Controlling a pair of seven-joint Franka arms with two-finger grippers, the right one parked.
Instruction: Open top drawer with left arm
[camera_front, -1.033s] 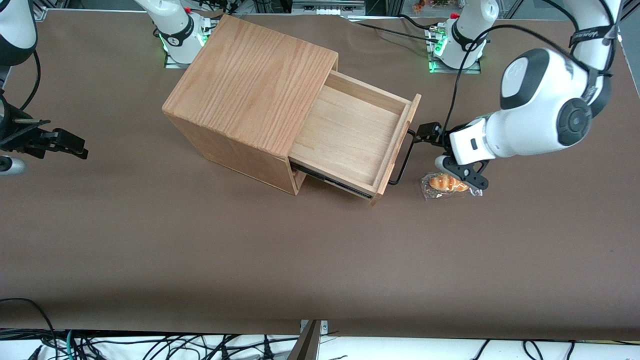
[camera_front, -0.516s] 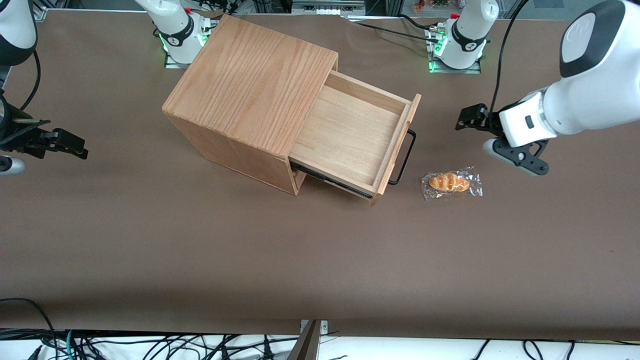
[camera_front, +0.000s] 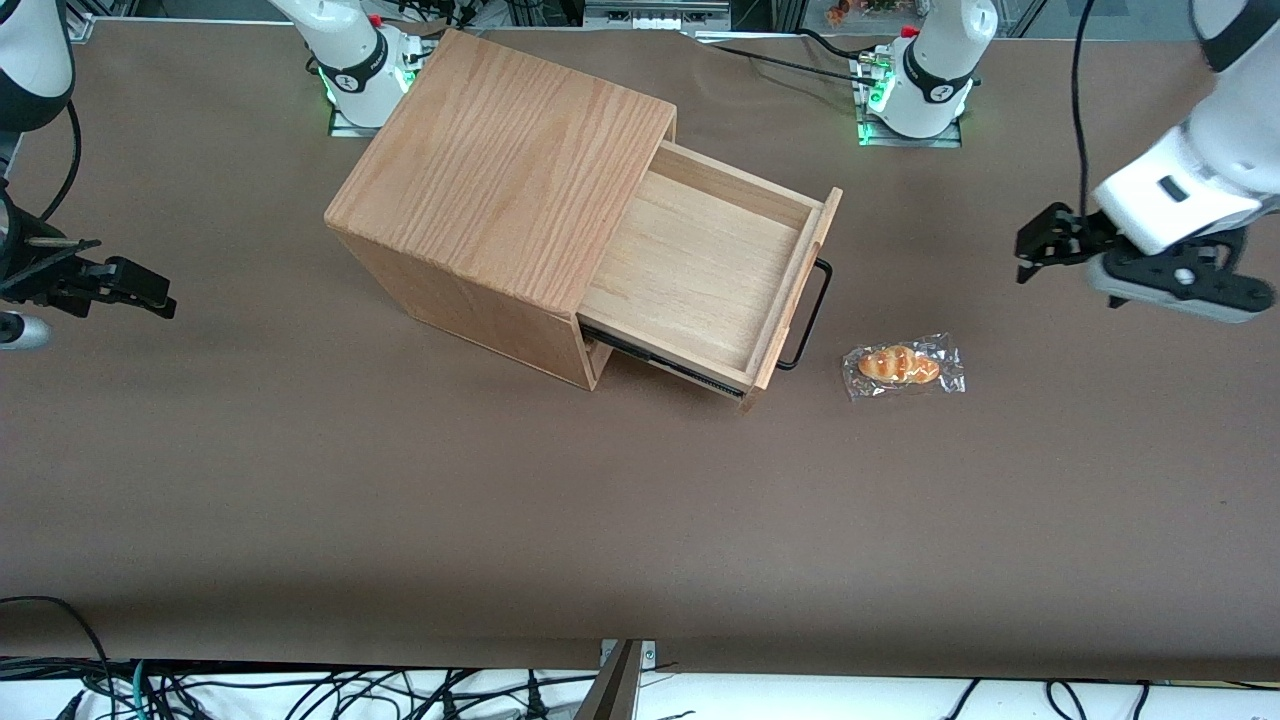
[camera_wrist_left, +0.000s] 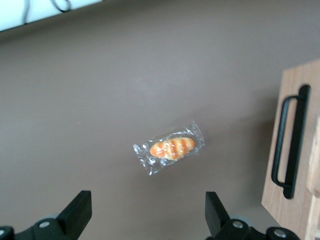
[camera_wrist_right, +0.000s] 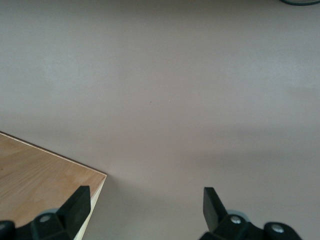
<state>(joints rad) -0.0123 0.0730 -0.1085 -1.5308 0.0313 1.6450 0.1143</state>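
Note:
The top drawer (camera_front: 700, 275) stands pulled well out of the oak-grain box (camera_front: 500, 170), its pale floor bare. Its black bar handle (camera_front: 808, 315) faces the working arm's end of the table and also shows in the left wrist view (camera_wrist_left: 289, 142). The left arm (camera_front: 1200, 170) is raised near that end. Its gripper (camera_front: 1035, 250) hangs open and empty above the table, well away from the handle. In the left wrist view its gripper (camera_wrist_left: 148, 212) has both black fingertips (camera_wrist_left: 80, 207) spread wide with nothing between them.
A wrapped bread roll (camera_front: 903, 366) lies on the brown table (camera_front: 600, 520) in front of the drawer, between the handle and the gripper; it also shows in the left wrist view (camera_wrist_left: 171, 148). The arm bases (camera_front: 915, 85) stand at the table's back edge.
The gripper drew away from the drawer toward the working arm's end and rose. The drawer stayed open and still.

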